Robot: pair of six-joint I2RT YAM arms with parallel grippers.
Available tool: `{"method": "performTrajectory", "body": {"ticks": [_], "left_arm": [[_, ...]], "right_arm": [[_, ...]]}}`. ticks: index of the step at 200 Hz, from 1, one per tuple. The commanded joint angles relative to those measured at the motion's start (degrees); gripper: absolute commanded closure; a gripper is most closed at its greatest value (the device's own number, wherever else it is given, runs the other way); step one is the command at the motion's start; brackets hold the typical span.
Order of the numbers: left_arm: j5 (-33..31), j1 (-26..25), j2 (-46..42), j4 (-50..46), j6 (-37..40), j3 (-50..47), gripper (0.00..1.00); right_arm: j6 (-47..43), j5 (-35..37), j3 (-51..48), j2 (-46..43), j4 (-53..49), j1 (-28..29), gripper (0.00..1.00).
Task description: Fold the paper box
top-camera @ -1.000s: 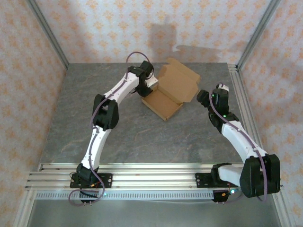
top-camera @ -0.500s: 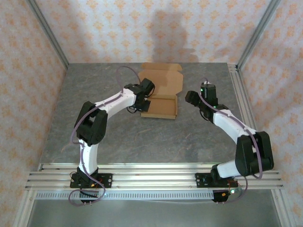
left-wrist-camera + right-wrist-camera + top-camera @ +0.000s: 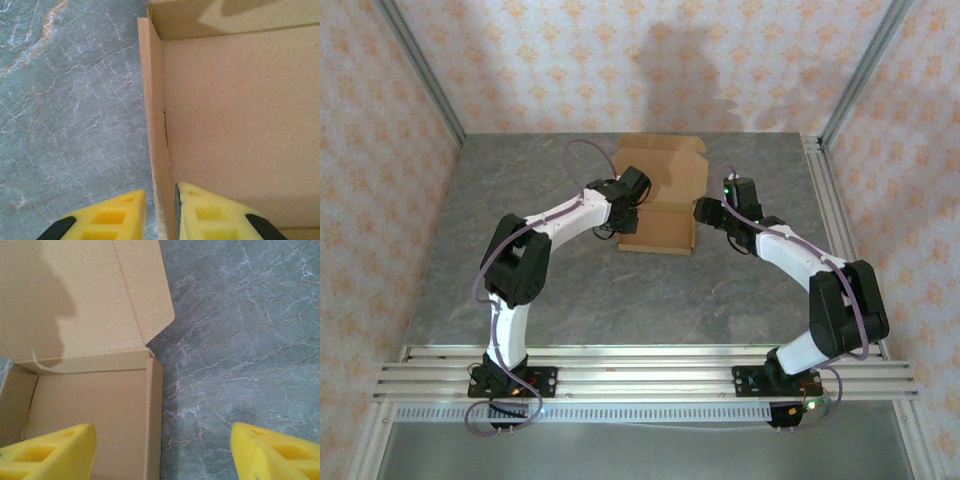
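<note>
The grey marbled surface (image 3: 570, 290) is carrying everything. The left arm (image 3: 565, 213) is reaching toward the paper box (image 3: 662, 228) from the box's left. The right arm (image 3: 785, 252) is bending in from the box's right, closer to it than half a second ago. The box is sitting toward the far middle of the surface, its shallow tray facing up and its lid (image 3: 665, 165) opening away on the far side. A second ago it was lying turned at an angle; now it is lying square to the surface edges. The left hand (image 3: 623, 220) is straddling the box's left wall (image 3: 155, 125), with one yellow finger (image 3: 115, 217) outside that wall and the other inside the tray. The right hand (image 3: 706, 212) is hanging released at the box's right wall (image 3: 155, 405), having closed in from further right. Its fingers (image 3: 50, 452) are spreading wide, one over the tray and the other over bare surface right of the box.
</note>
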Motion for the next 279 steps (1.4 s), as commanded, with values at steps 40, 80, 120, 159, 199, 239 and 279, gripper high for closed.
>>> {"method": "performTrajectory", "body": {"ticks": [40,80,120,159,199,239,279], "left_arm": [[-3.1,0.2,3.9,-0.7,-1.9,-0.1,0.78],[-2.7,0.0,5.0,0.0,-2.4,-1.1,0.80],[-3.2,-0.2,6.7,-0.1,-2.6,-0.9,0.92],[-4.5,-0.4,6.1,0.1,-0.7,-2.0,1.00],[-4.6,-0.7,3.2,2.7,0.8,-5.3,1.00],[-5.0,-0.8,-1.4,6.4,0.9,-8.2,0.59],[-5.4,-0.7,-6.8,8.6,2.4,-9.1,0.42]], "right_arm": [[-1.0,0.5,1.8,0.7,-1.3,0.2,0.29],[-0.7,0.9,1.8,0.8,-0.8,0.2,0.29],[-0.6,1.8,1.3,0.1,-0.7,0.2,0.29],[-1.3,4.2,1.2,-1.0,-1.2,0.2,0.29],[-3.2,6.1,2.7,-1.7,-1.5,-0.7,0.29],[-6.3,2.2,4.4,-1.6,0.1,-3.6,0.27],[-15.1,-5.4,7.1,0.8,0.3,-7.2,0.24]]}}
